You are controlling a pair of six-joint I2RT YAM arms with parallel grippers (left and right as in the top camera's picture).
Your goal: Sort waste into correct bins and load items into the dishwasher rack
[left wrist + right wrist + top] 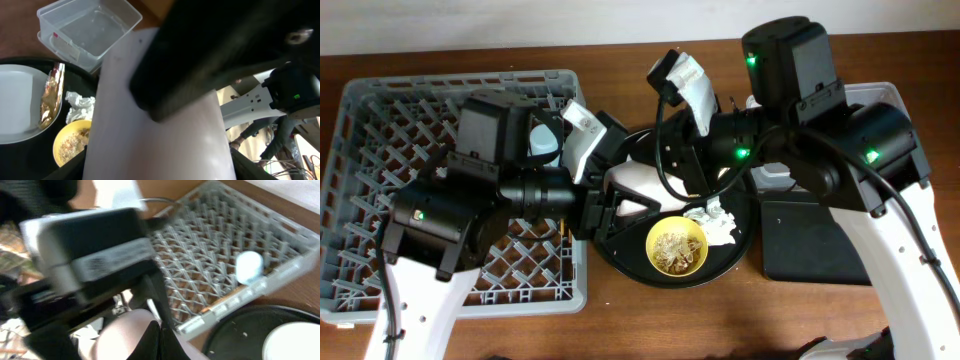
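Left gripper [608,208] is clamped on the pink cup [150,140], held over the round black tray [725,262] just beside the rack [380,110]. Right gripper [670,172] crowds in close against the same cup, and it is fully shut. The blue cup [542,143] sits in the rack. The yellow bowl [678,247] with scraps and the napkin [717,222] are on the tray.
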